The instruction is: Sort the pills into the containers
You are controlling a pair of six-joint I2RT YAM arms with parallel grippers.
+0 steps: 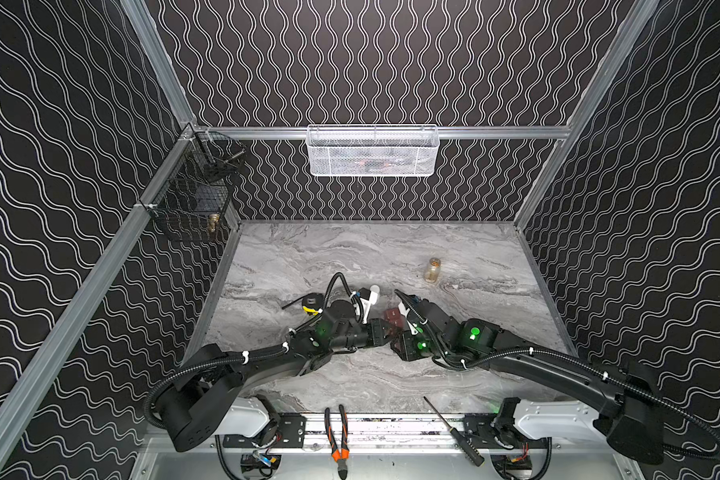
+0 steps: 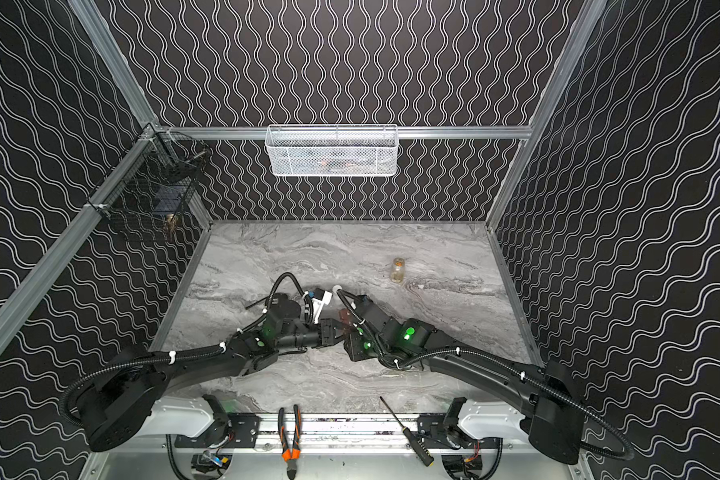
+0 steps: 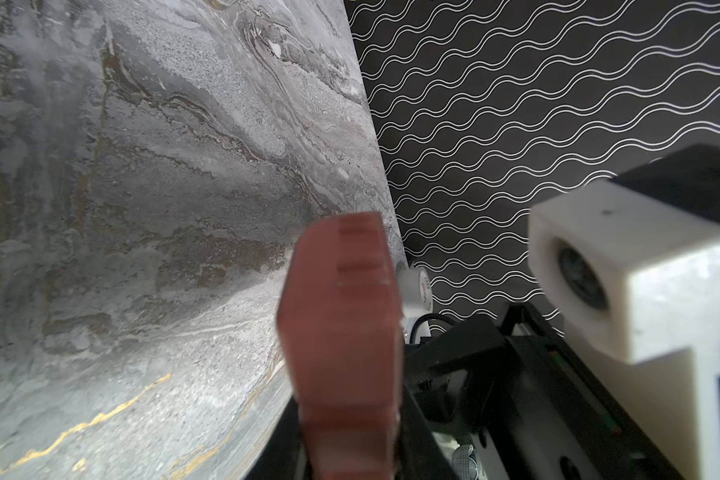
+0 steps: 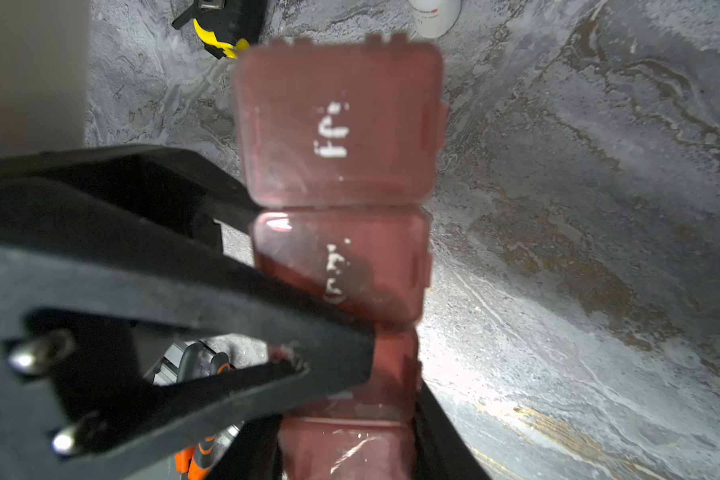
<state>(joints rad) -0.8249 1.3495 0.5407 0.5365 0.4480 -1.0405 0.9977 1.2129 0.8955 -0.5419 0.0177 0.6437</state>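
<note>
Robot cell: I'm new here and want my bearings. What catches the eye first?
The reddish-brown pill strip at mid-table; the right wrist view shows the left gripper clamped on its edge. Next, a small amber bottle standing alone behind to the right, and a white mesh basket on the back rail.

Both top views look steeply down from high above the near edge onto the whole tabletop [image 1: 308, 257]. The 2 wrist views sit close, sharing the containers [image 3: 341, 332] and the marble beneath.
</note>
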